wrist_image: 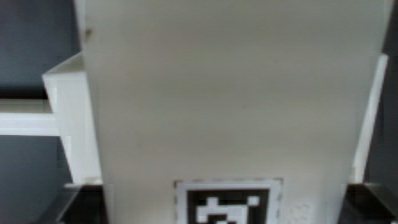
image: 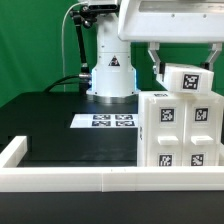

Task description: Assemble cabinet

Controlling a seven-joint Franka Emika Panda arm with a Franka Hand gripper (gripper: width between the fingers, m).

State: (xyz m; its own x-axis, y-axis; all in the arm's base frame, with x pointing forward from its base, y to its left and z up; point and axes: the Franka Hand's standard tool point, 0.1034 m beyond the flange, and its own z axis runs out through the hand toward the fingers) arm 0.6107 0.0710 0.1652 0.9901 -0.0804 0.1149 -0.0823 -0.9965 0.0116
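The cabinet (image: 178,132) is a large white box with several square tags. It stands on the black table at the exterior view's right, near the front rail. My gripper (image: 184,66) hangs just above its top and is shut on a small white tagged block (image: 187,80), which is tilted and sits just over the cabinet's top. In the wrist view the block (wrist_image: 222,100) fills most of the picture, with one tag (wrist_image: 231,205) near my gripper (wrist_image: 228,214). Dark fingers (wrist_image: 79,205) show at its sides. A white edge (wrist_image: 63,110) shows beside the block; I cannot tell whether it is the cabinet.
The marker board (image: 110,121) lies flat on the table in front of the robot base (image: 111,75). A low white rail (image: 90,178) edges the table at the front and at the exterior view's left. A green wall stands behind.
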